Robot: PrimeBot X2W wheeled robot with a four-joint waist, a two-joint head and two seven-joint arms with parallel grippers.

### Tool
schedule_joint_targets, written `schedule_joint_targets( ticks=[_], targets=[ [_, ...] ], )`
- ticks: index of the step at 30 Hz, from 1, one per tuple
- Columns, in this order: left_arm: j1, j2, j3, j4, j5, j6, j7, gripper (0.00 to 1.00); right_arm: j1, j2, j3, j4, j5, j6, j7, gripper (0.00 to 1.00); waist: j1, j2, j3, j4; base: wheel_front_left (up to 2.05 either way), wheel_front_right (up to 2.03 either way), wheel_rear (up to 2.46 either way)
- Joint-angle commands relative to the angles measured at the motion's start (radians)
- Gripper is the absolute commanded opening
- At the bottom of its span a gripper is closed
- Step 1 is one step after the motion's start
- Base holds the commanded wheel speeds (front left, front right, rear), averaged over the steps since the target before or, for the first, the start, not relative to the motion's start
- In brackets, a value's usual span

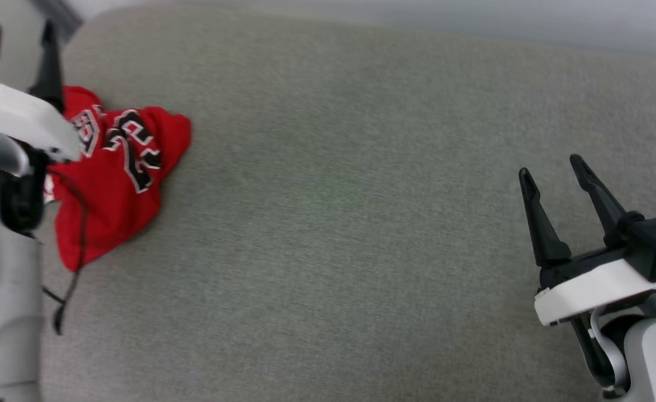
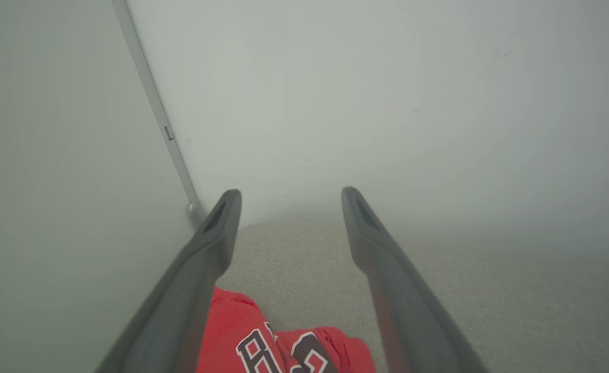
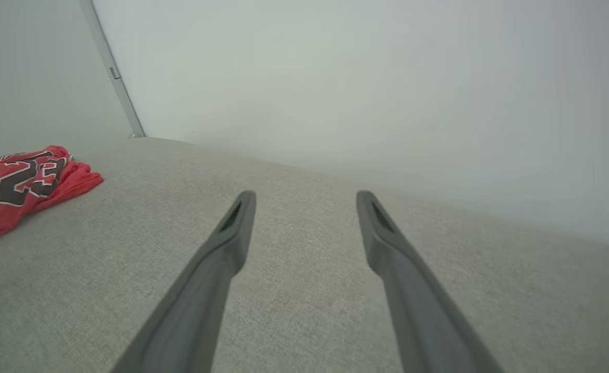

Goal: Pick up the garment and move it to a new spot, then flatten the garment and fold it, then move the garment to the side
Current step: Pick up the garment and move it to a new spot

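The garment (image 1: 116, 173) is a red jersey with black, white-outlined lettering, lying crumpled at the far left of the grey fabric surface (image 1: 350, 223). My left gripper (image 1: 19, 34) hovers over its left part, fingers open and holding nothing; the arm hides part of the cloth. In the left wrist view the garment (image 2: 283, 342) lies below and between the open fingers of the left gripper (image 2: 289, 199). My right gripper (image 1: 552, 167) stands open at the lower right, far from the jersey. The right wrist view shows the garment (image 3: 24, 186) at the far left, with the right gripper (image 3: 304, 199) over bare fabric.
A pale wall (image 3: 335, 77) rises behind the surface, with a thin grey vertical strip (image 3: 112, 77) at the back left corner. A dark cable (image 1: 73, 268) hangs from my left arm across the jersey. The surface's far left edge (image 1: 76, 33) lies close to the left gripper.
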State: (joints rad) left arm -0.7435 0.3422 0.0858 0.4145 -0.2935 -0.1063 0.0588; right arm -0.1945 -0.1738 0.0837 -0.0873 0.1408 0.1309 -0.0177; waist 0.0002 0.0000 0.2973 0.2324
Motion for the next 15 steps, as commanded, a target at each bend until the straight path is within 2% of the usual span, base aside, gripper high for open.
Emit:
schedule_joint_targets(
  ticks=[1, 4, 9, 11, 15],
  targets=[
    [-0.007, 0.01, -0.002, 0.009, 0.001, -0.002, 0.02, 1.0, -0.017, 0.0, 0.001, 0.004, 0.005, 0.0, -0.008, 1.0, -0.0002, 0.0, 0.063, -0.061, 0.0, 0.0, 0.0],
    [-0.041, 0.094, -0.013, 0.05, -0.02, -0.013, 0.196, 1.0, -0.045, 0.006, 0.009, 0.017, 0.014, 0.0, -0.028, 1.0, -0.0002, 0.0, 0.102, -0.094, 0.0, 0.0, 0.0],
    [-0.03, 0.18, -0.023, 0.114, -0.098, -0.021, 0.465, 1.0, -0.079, 0.011, 0.023, 0.058, 0.028, 0.0, -0.058, 1.0, -0.0002, 0.0, 0.141, -0.126, 0.0, 0.0, 0.0],
    [-0.009, 0.202, -0.02, 0.138, -0.13, -0.021, 0.556, 1.0, -0.09, 0.012, 0.033, 0.072, 0.033, 0.0, -0.068, 1.0, -0.0002, 0.0, 0.15, -0.136, 0.0, 0.0, 0.0],
    [0.033, 0.217, 0.013, 0.19, -0.183, -0.005, 0.67, 1.0, -0.105, 0.008, 0.045, 0.093, 0.042, 0.0, -0.082, 1.0, -0.0002, 0.0, 0.163, -0.15, 0.0, 0.0, 0.0]
  ],
)
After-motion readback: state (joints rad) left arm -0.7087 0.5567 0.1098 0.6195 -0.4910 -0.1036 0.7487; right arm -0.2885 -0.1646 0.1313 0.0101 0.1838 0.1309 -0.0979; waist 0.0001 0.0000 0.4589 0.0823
